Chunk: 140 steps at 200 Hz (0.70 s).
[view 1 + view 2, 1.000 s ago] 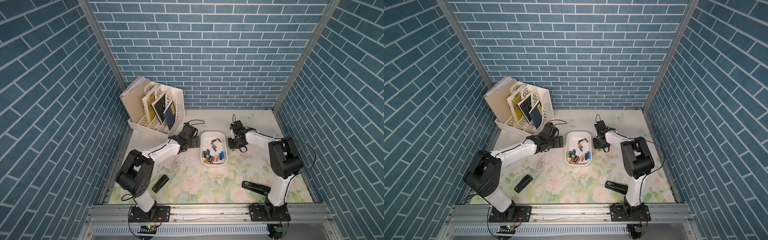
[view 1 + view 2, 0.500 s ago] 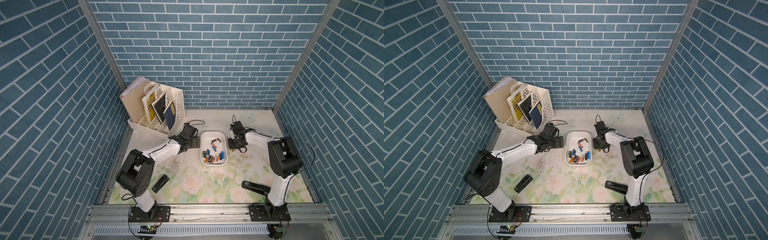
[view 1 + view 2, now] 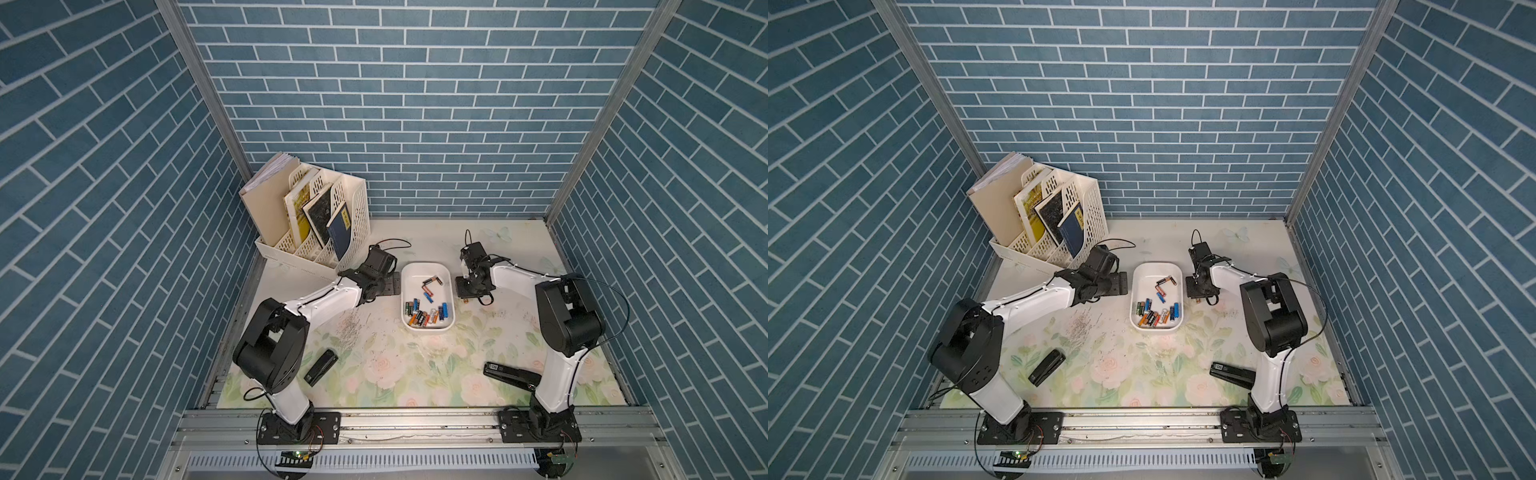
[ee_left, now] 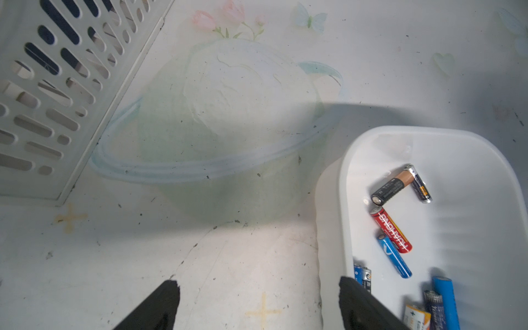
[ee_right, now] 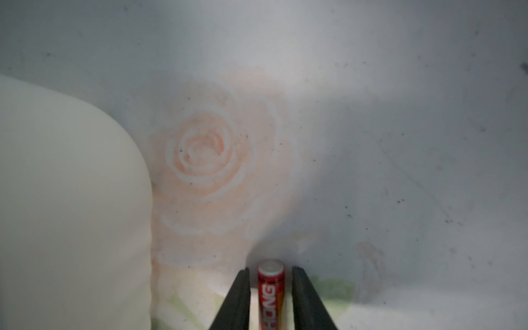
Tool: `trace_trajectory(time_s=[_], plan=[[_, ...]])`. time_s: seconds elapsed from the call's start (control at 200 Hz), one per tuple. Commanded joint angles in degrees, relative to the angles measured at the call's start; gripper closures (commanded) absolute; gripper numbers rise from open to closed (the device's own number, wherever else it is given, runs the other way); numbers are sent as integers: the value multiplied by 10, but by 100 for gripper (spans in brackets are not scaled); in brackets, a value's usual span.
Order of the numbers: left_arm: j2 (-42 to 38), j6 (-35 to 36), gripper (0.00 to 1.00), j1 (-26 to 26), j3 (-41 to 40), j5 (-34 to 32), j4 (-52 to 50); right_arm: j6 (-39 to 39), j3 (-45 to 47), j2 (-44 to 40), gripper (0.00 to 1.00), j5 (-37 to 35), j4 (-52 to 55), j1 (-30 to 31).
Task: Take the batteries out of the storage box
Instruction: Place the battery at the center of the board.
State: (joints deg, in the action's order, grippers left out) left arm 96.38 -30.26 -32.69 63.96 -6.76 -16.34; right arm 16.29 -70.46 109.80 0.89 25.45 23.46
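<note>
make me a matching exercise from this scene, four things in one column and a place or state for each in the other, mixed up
Things
1. red battery
2. file rack
3. storage box
4. left gripper

Places or states
a. holds books
b. wide open, empty
c. between the right gripper fingers, which stand apart, outside the box
d. holds a heap of loose batteries

Pairs: 1-c, 2-a, 3-d, 4-b

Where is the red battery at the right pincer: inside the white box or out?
Out: the red battery sits on the flowered mat, loose inside the open right pincer, beside the box.
</note>
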Motion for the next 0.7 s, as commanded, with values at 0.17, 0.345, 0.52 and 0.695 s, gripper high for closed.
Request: trace_trajectory(time_s=[0.17, 0.345, 0.52, 0.695], plan=[[13, 2, 8, -10, 32, -12, -28, 7, -15, 14, 67, -10, 26, -3], [17, 4, 10, -18, 61, -29, -62, 7, -36, 9, 66, 3, 39, -3], [28, 9, 15, -52, 118, -74, -124, 0, -75, -1, 65, 5, 67, -4], [55, -4, 20, -81, 158, -67, -155, -11, -115, -9, 65, 6, 95, -5]])
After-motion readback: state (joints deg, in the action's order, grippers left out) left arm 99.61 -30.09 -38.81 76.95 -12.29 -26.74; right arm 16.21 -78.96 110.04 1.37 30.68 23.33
